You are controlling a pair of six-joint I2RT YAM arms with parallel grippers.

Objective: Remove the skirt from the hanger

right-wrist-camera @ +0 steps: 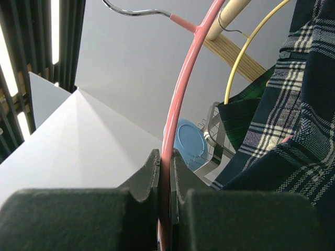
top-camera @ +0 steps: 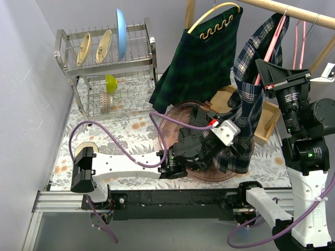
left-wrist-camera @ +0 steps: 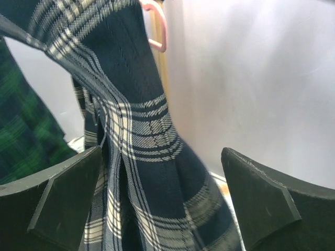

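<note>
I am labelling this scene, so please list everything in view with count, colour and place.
blue plaid skirt: 1, navy and white, on pink hanger
pink hanger: 1, pink, on wooden rail
green skirt: 1, dark green, on yellow hanger
plates: 3, two cream, one blue, in dish rack
cup: 1, yellow-green, lower rack
round tray: 1, pink, table centre
wooden box: 1, tan, right of tray
left claw: 1, black, open around blue plaid skirt
right claw: 1, black, shut on pink hanger

top view bright and even, soft shadows under the dish rack (top-camera: 153, 55). left wrist view soft, the plaid skirt (left-wrist-camera: 141, 151) perhaps motion-blurred. ceiling light strips (right-wrist-camera: 54, 31) glare at the right wrist view's edge; the pink hanger (right-wrist-camera: 178, 94) blurs close up.
</note>
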